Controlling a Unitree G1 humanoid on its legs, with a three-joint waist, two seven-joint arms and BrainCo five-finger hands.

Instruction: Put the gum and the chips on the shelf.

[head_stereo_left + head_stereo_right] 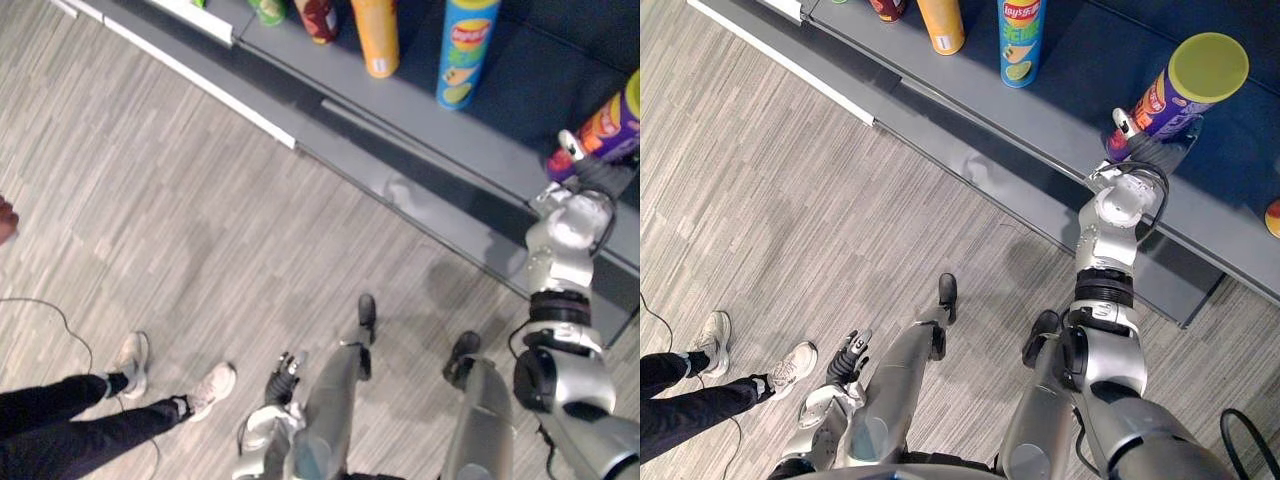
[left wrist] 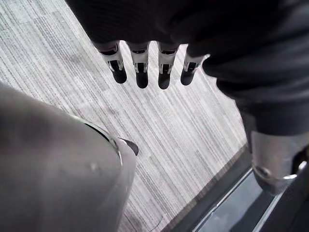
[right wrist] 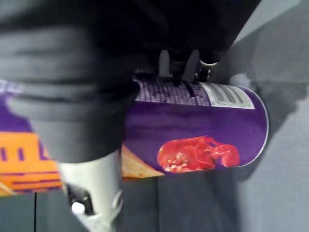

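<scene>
The blue chips can [image 1: 1020,40] stands on the shelf [image 1: 1060,125]. Near its top is a round red and yellow badge with white letters. Under the badge there is more writing on green and yellow shapes, too blurry to make out.

The purple chips can [image 3: 203,125] has a white patch with a black barcode [image 3: 227,95] on its side. Next to that is a block of tiny white print [image 3: 161,92], too small to read. Toward its other end is an orange band [image 3: 21,159] with purple marks like big letters, cut off at the edge.

The orange can [image 1: 376,35] has a small white patch at its bottom, too small to read.
</scene>
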